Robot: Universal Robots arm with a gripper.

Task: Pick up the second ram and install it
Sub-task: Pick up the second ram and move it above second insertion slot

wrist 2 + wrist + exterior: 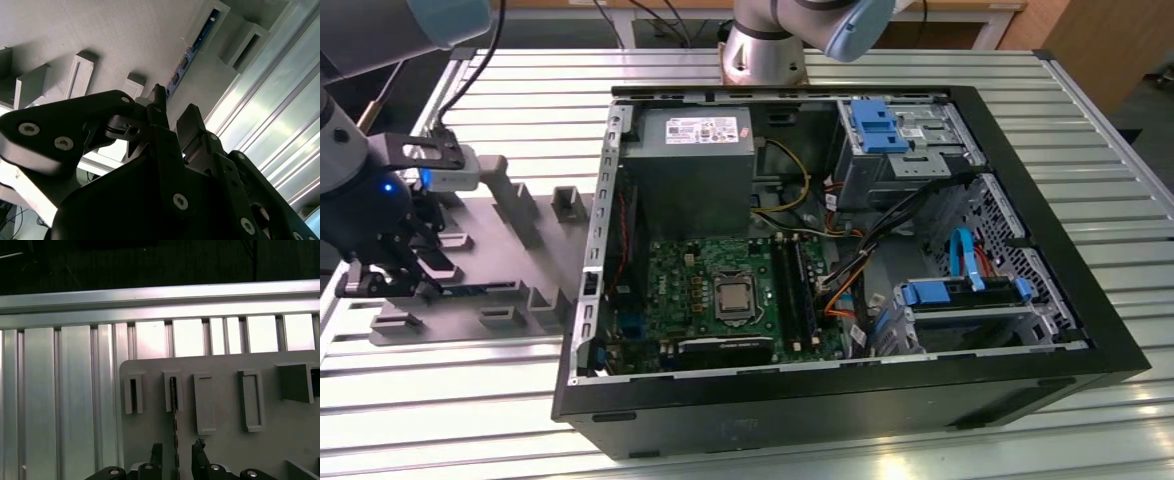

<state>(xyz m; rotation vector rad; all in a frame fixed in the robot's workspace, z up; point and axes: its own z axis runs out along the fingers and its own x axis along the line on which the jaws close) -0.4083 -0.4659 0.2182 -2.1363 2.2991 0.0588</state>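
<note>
The second ram (174, 432) is a thin stick seen edge-on, standing upright in a slot of the grey holder plate (235, 450). In the second wrist view the ram (196, 44) shows as a bluish board with dark chips running away from the fingers. My gripper (178, 454) is open, with one finger on each side of the stick's near end and a small gap to both. In the exterior view my gripper (394, 275) hangs low over the holder plate (500, 245) at the exterior view's left.
The open computer case (1107, 340) lies at the centre and right of the slatted metal table (454, 400). Its green motherboard (680, 300) carries long black memory slots (794, 290). Cables and blue drive brackets (961, 292) crowd the case's right. Raised holder blocks (567, 200) stand on the plate.
</note>
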